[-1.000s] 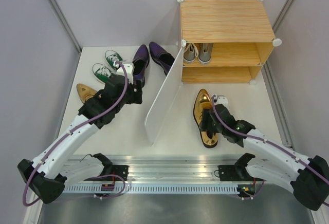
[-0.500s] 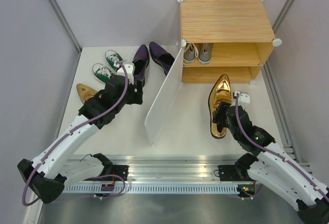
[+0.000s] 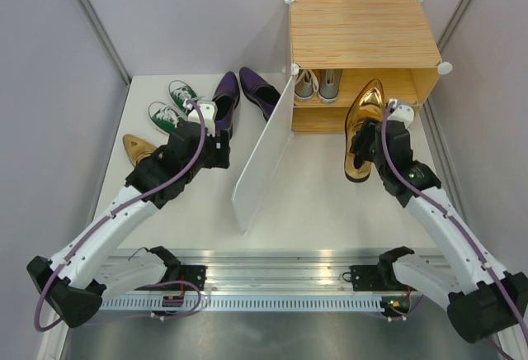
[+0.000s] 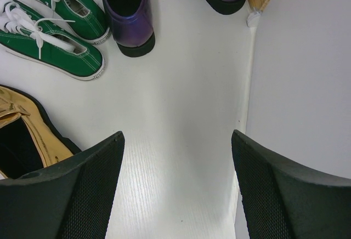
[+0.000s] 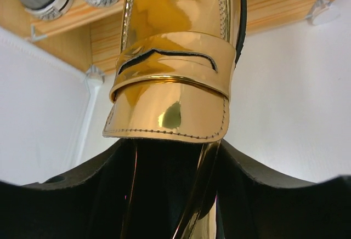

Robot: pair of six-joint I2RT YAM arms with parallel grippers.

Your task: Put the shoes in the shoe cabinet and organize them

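right gripper [image 3: 364, 152]: clamped on gold shoe [image 3: 364, 120], toe at cabinet [image 3: 363, 34] opening
left gripper [image 4: 175, 140]: wide, empty, near purple shoe [image 4: 127, 9]
grey sneakers [image 3: 318, 84]: upper shelf

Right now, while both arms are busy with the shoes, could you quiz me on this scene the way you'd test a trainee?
1. True or false: the right gripper holds a gold shoe.
2. Which pair stands inside the shoe cabinet? A: green sneakers. B: grey sneakers. C: purple dress shoes.
3. Fill in: the left gripper is ____, with nothing between its fingers.

Key: 1 true; 2 B; 3 open.
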